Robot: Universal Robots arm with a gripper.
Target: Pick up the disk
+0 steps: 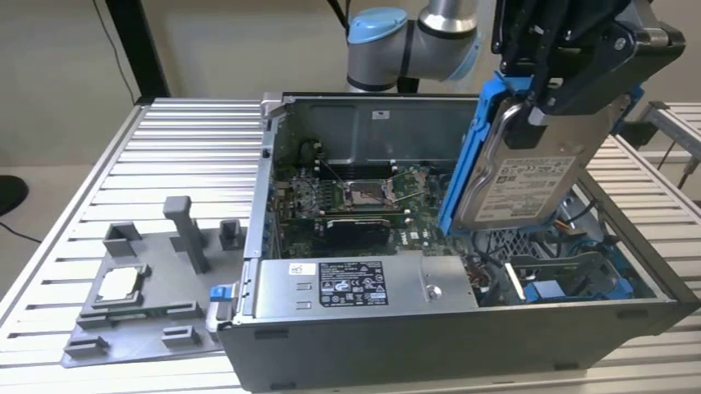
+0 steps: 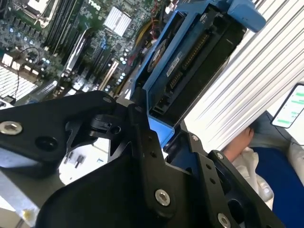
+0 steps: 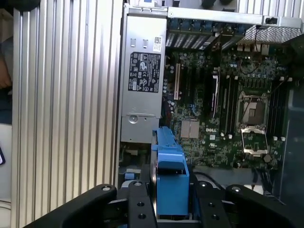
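Black pincer (image 1: 547, 103) clamps the disk (image 1: 524, 176) aloft above the open computer case (image 1: 438, 345), hiding its top edge.

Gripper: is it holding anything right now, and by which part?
Yes. The gripper is shut on the disk, gripping its upper end at the blue frame, lifted above the open computer case.

Silver-grey disk (image 1: 526, 176) with a white printed label, in a bright blue frame; black gripper (image 1: 570, 78); green motherboard (image 1: 350, 201); at 9 o'clock, a grey fixture plate (image 1: 143, 304) on the ribbed silver table (image 1: 164, 156)
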